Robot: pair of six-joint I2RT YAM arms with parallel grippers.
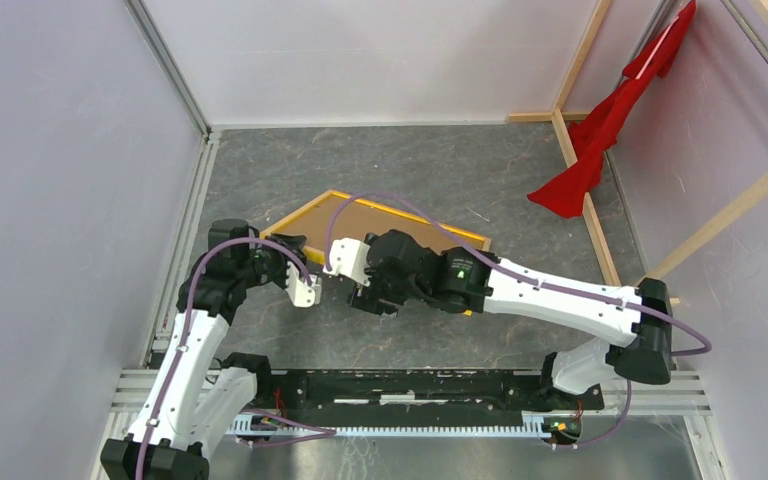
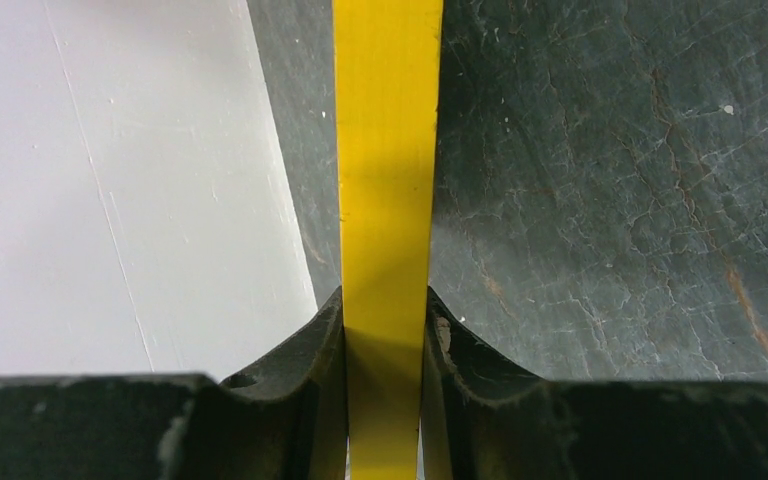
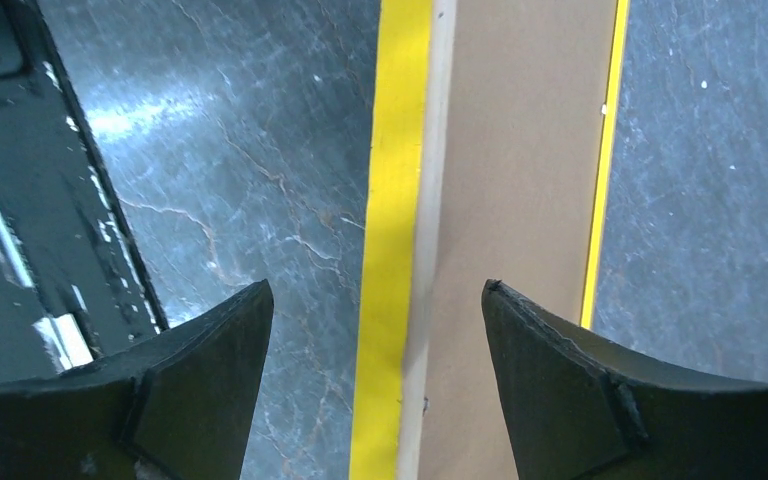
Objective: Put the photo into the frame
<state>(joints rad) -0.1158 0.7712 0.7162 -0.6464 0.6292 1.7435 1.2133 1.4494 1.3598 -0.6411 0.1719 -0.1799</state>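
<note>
Nearest us, low in the left wrist view, the left claw (image 2: 384,300) is clamped on the frame (image 2: 385,150). Both dark fingers (image 2: 305,360) press flat against the yellow rail, which runs straight up the middle of the picture.

Just beside it, the right claw (image 3: 375,290) has its jaws wide apart and grips nothing. It hovers over the same frame with the yellow rail between its two tips, clear of both.

From above, the frame is held up over the middle of the grey counter (image 1: 410,160), skewed, with its near side under the two wrists. Inside the frame sits a brown board (image 3: 520,200), filling the opening from rail to rail. And the photo? Not in sight in any view. It may be under that board, but I cannot tell.

My read is that this is a handover, one claw holding the frame up and the other coming to take the rail. The next move is for the free claw to close on the yellow rail as the other lets go. If the photo is not in yet, the board still has to come out.

Far off at the upper right, a red cloth (image 1: 615,120) hangs on bare wooden beams (image 1: 580,160), well away from the work.
</note>
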